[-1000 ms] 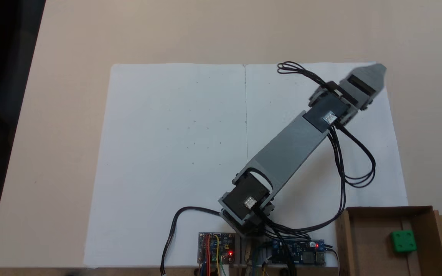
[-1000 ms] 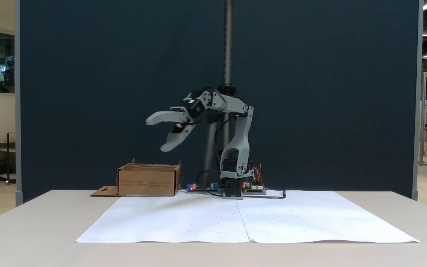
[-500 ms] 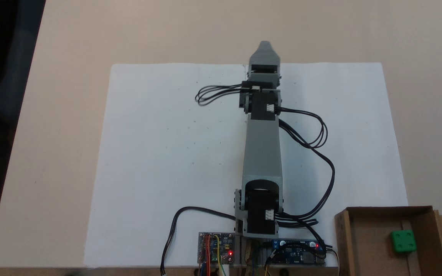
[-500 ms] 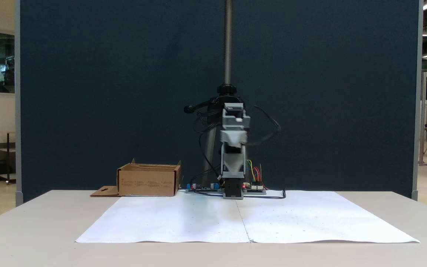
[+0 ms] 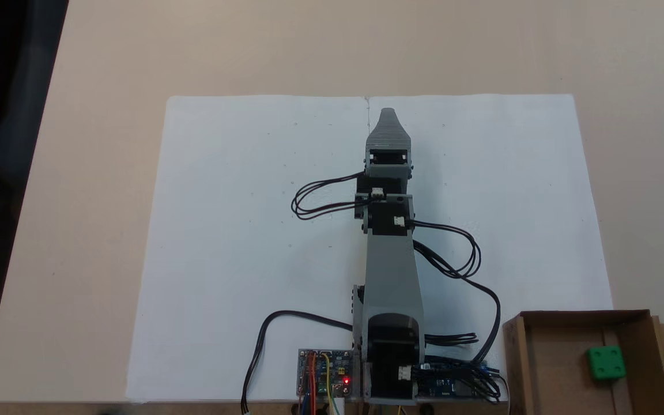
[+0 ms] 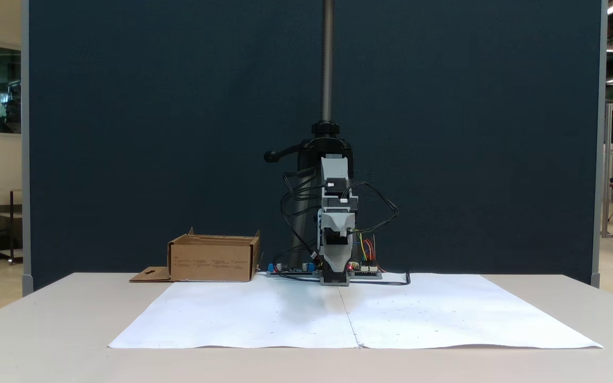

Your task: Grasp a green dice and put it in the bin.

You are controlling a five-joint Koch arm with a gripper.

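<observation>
Your green dice (image 5: 606, 362) is sitting inside the bin (image 5: 551, 369), over toward its right side in the top-down fixed view, four pips up. Faint print runs along the bin's front wall (image 6: 213, 259), too small to read. The gripper (image 5: 388, 113) points along the paper's (image 5: 240, 230) centre seam, well apart from the bin; jaws stack one behind the other, so can't tell how they stand.

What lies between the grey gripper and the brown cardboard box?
In a fixed view, between the grey gripper and the brown cardboard box lie bare white paper and black cable loops.
</observation>
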